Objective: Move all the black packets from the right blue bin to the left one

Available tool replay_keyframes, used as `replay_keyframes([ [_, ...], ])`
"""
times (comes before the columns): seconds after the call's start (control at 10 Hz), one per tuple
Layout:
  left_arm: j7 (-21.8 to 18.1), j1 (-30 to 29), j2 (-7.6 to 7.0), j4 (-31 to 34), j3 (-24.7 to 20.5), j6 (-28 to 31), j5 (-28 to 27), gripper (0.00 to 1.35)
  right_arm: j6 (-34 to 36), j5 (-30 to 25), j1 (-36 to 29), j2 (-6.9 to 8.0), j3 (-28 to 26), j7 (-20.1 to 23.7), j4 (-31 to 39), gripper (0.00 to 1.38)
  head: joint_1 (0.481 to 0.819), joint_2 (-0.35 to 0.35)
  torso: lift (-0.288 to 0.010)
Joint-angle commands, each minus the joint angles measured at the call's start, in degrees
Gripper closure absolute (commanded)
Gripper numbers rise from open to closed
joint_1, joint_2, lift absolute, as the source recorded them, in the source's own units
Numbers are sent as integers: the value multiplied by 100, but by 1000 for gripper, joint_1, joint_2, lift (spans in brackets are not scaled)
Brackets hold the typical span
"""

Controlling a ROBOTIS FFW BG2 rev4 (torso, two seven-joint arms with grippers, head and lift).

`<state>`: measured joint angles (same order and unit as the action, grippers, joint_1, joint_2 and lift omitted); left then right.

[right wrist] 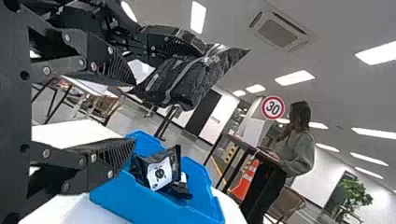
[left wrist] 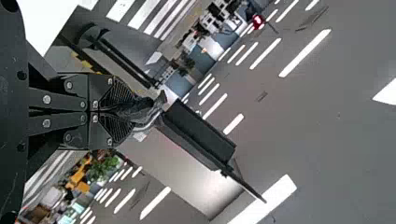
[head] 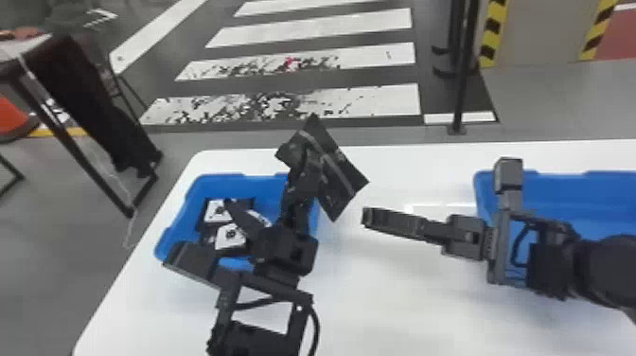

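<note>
Raised over the right side of the left blue bin (head: 272, 189), my left gripper (head: 303, 158) is shut on a black packet (head: 340, 177). In the left wrist view the left gripper (left wrist: 133, 111) pinches the packet's dark crumpled edge (left wrist: 144, 109). Inside that bin lie packets with white labels (head: 231, 236), partly hidden by the left arm. My right gripper (head: 366, 218) is beside the held packet, apart from it, pointing left. The right wrist view shows the right gripper (right wrist: 134, 113) open, the held packet (right wrist: 191, 79) beyond its upper finger and the left bin (right wrist: 205, 191) below.
The right blue bin (head: 568, 189) stands at the right, partly hidden under the right arm. Both bins are on a white table (head: 378, 293). A black post (head: 459, 94) rises behind the table, and a dark side table (head: 80, 142) stands off to the left.
</note>
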<state>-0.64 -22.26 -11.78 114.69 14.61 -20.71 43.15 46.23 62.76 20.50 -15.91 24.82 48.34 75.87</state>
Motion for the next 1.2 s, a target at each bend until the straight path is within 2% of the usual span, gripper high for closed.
replay_keyframes([
  [0.0, 205, 117, 97, -437, -433, -123, -693, 1208, -67, 54, -67, 0, -105, 0, -57, 79, 695, 265, -168],
  [0.2, 636, 680, 237, -1759, -1187, -278, -2372, 1208, -123, 65, -67, 0, -117, 0, -85, 99, 695, 301, -168],
  [0.3, 785, 820, 255, -2097, -1358, -165, -2749, 992, -180, 42, -81, 0, -117, 9, -43, 99, 695, 336, -168],
  [0.4, 785, 778, 255, -2097, -1381, -278, -2738, 338, -391, -106, -166, -18, -185, 9, 84, 99, 695, 350, -168],
  [0.5, 785, 750, 246, -2083, -1301, -573, -2738, -2, -644, -426, -292, -9, -414, 0, 225, 101, 695, 350, -168],
  [0.6, 776, 750, 237, -2026, -1141, -854, -2692, 119, -1009, -815, -489, -9, -677, -61, 436, 98, 695, 350, -168],
  [0.7, 759, 665, 220, -1759, -1004, -924, -2669, 240, -1291, -1443, -939, -9, -1099, -334, 1111, 98, 695, 346, -168],
  [0.8, 750, 539, 211, -1464, -890, -924, -2669, 297, -1614, -2106, -1473, 26, -1522, -703, 1898, 98, 695, 307, -168],
  [0.9, 750, 356, 220, -1155, -821, -798, -2681, 306, -1994, -2609, -1909, 97, -1888, -958, 2390, 98, 695, 261, -168],
  [1.1, 768, 33, 272, -564, -856, -53, -3184, 306, -2683, -3328, -2866, 264, -2413, -1793, 3347, 98, 695, 192, -168],
])
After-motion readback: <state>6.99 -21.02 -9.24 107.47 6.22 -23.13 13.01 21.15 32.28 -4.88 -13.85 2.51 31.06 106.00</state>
